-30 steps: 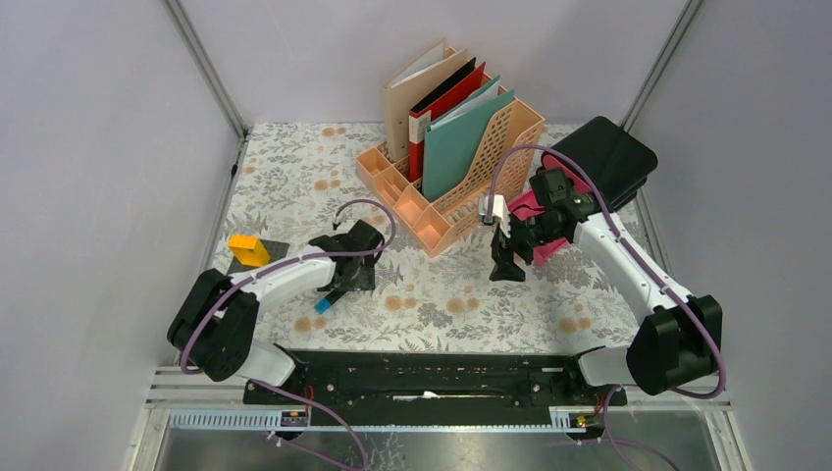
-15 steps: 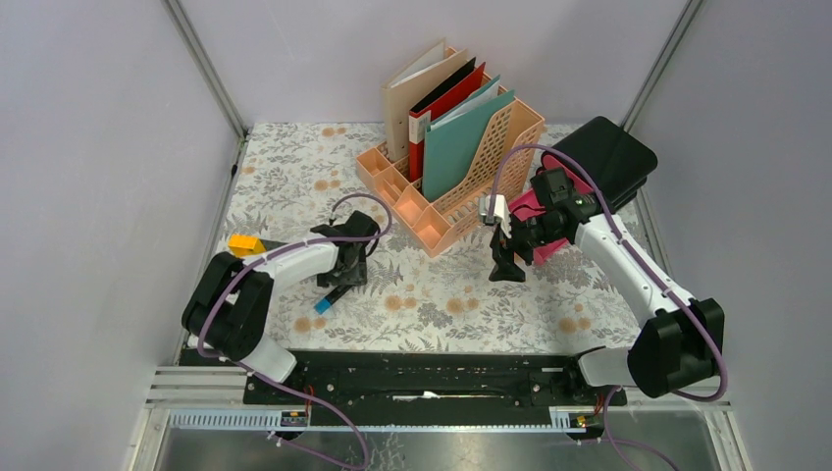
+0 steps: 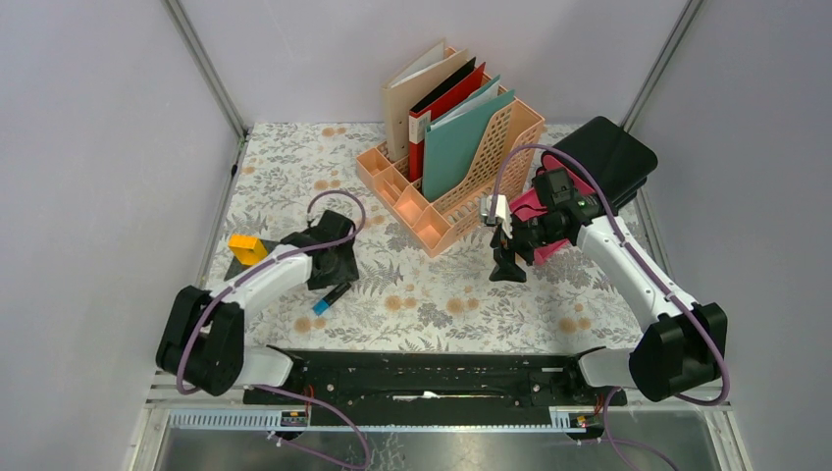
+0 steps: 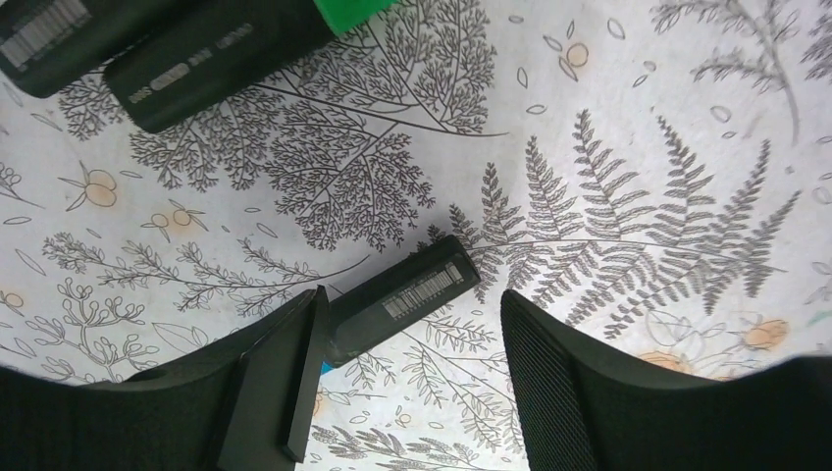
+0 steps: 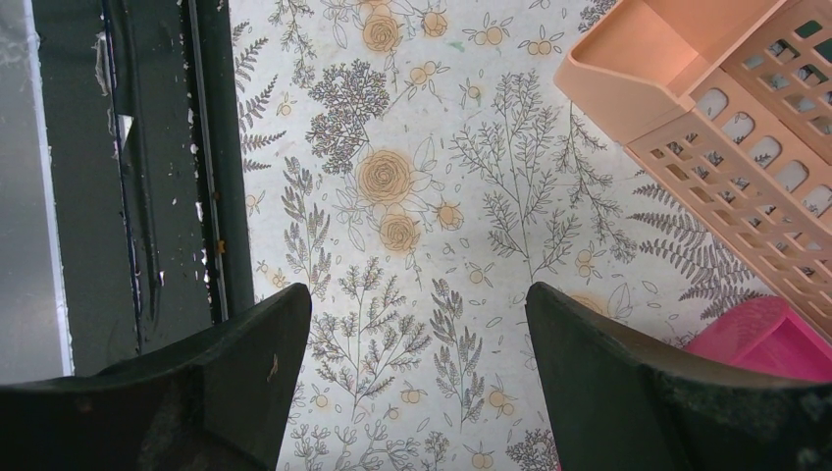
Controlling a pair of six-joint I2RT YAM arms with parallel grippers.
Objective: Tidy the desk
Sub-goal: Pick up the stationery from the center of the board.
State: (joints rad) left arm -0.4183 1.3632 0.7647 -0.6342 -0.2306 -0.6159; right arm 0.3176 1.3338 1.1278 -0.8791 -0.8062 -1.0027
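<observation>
The desk (image 3: 442,294) has a whitish cloth with grey leaves and orange flowers. My left gripper (image 3: 332,267) is open and low over it. A black marker with a blue end (image 3: 330,297) lies just in front of it. In the left wrist view the marker (image 4: 402,297) lies between the open fingers (image 4: 559,383), its near end against the left finger; the gripper (image 4: 407,383) holds nothing. Two more black markers (image 4: 211,49), one with a green cap, lie farther off. My right gripper (image 3: 507,267) is open and empty over bare cloth (image 5: 417,383).
A peach file rack (image 3: 451,172) with folders stands at the back middle, and shows in the right wrist view (image 5: 726,128). A pink object (image 3: 538,221) and a black case (image 3: 610,157) lie at the right. A yellow block (image 3: 247,249) sits on a dark pad at the left.
My left arm has turned its gripper a little, over the black marker. The right arm has not moved.
</observation>
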